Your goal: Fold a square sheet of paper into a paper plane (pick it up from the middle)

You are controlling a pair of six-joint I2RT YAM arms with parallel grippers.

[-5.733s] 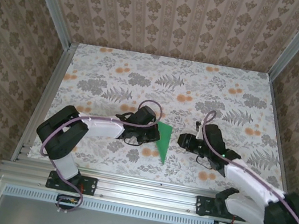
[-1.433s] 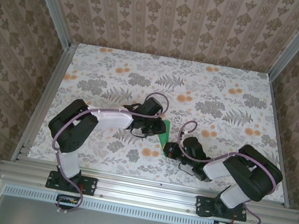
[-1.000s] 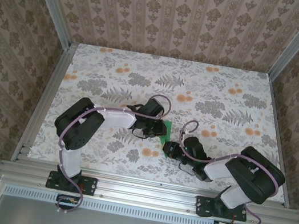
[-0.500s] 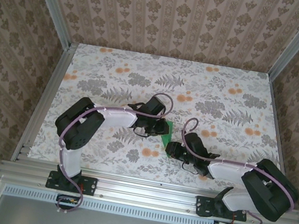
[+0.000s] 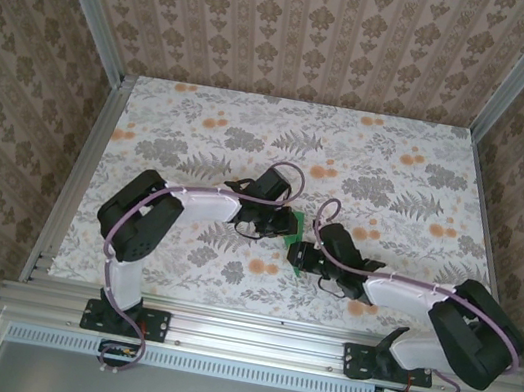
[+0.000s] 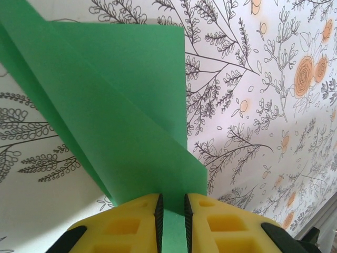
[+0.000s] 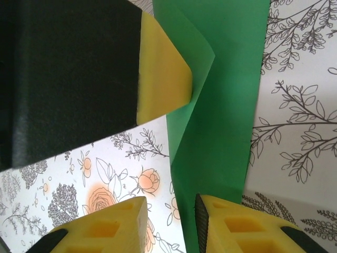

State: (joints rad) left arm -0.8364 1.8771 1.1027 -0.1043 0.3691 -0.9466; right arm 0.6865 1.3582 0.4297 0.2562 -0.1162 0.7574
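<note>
In the middle of the overhead frame, just below centre, the green paper (image 5: 294, 230) sits between my two tools above the flowered desk (image 5: 203, 125). I cannot tell whether its lower edge touches the desk.

At the bottom of my left wrist view, my left tool (image 6: 172, 211) is pressed nearly together, over a folded edge of the paper. The creased layers fan up and to the left from that edge.

At the bottom of my right wrist view, my right tool (image 7: 170, 221) stands spread. The paper's lower edge reaches its right-hand pad and part of the gap, but nothing is clamped. At the upper left of that view, one yellow pad (image 7: 163, 74) of my left tool meets the paper at a fold.

I judge this paper very light and thin. It is stiff only along its creases and floppy in the single-layer flaps. It looks smooth, so it could slide between the pads, and a hard squeeze or a pull from both tools could crumple or tear it.

The best hold, I think, is a flat pinch across the stacked layers close to a crease. A loose corner would only bend away.
</note>
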